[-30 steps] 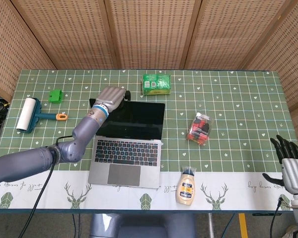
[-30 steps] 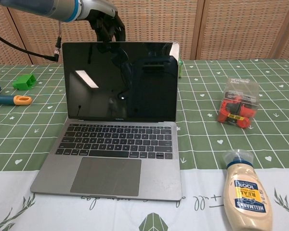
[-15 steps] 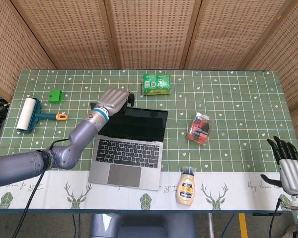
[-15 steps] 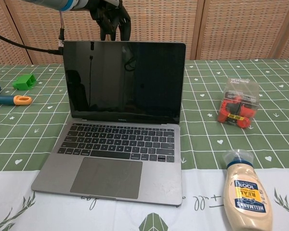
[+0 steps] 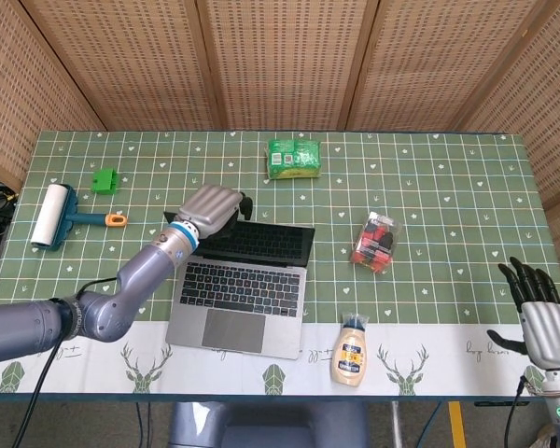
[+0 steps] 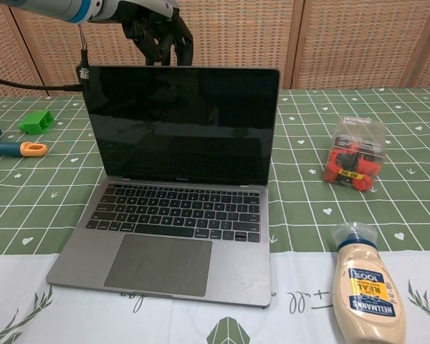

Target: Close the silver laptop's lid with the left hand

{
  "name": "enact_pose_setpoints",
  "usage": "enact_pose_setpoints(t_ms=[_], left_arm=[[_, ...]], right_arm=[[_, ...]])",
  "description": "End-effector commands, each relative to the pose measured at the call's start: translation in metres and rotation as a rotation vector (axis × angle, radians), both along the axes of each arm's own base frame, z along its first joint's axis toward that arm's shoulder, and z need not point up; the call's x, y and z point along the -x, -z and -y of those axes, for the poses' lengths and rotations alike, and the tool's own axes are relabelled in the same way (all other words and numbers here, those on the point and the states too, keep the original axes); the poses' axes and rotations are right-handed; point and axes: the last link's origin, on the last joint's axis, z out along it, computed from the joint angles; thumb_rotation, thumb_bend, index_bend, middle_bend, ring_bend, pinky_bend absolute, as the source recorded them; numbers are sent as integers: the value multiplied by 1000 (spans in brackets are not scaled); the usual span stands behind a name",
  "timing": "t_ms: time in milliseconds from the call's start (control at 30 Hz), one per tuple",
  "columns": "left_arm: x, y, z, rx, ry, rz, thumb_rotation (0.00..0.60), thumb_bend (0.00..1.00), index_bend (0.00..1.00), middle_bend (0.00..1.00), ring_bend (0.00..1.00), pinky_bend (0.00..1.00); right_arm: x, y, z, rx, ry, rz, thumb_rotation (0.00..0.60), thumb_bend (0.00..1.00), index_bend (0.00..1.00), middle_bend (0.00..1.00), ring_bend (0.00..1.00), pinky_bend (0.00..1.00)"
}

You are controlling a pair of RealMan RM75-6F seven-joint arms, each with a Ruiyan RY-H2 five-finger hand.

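The silver laptop [image 5: 238,294] [image 6: 172,236] sits at the table's front, left of centre, its lid [image 6: 180,125] still raised and leaning toward the keyboard. My left hand [image 5: 209,207] [image 6: 158,32] rests on the lid's top edge from behind, fingers curled behind the rim and pressing it forward. In the head view the dark screen shows only as a narrow band. My right hand [image 5: 539,313] hangs off the table's right front corner, fingers spread, holding nothing.
A mayonnaise bottle [image 5: 350,350] [image 6: 368,287] lies just right of the laptop. A clear box with red contents [image 5: 375,241] [image 6: 355,154] sits further right. A green packet [image 5: 293,158] lies behind the laptop. At the left are a lint roller [image 5: 61,217] and a green block [image 5: 104,179].
My left hand has pushed the lid forward and down. The screen tilted from leaning back to past upright, and the laptop's base slid slightly toward the front edge. The right hand barely moved.
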Motion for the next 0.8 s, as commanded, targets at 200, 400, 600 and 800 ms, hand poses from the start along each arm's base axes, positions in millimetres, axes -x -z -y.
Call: enact_pose_setpoints(t_ms=[200,400,600,800], left_arm=[[6,-6,18,19,20,2,600,1000,447,343,352,390],[6,-14,31,29,47,10,600,1000,452,346,356,392],[7,-17,48,74,55,19,600,1000,455,349,359,393],[14,-15,67,129,62,11,600,1000,456,349,360,393]], right_arm=[[-3,1,-2,-5,-10,-4,600,15,0,0,0,0],[-6,4,-4,-13,-23,-11,600,16,0,0,0,0],[-6,6,-4,-18,-23,-15,600,16,0,0,0,0],[-7,6,-5,-23,-23,-20,600,16,0,0,0,0]])
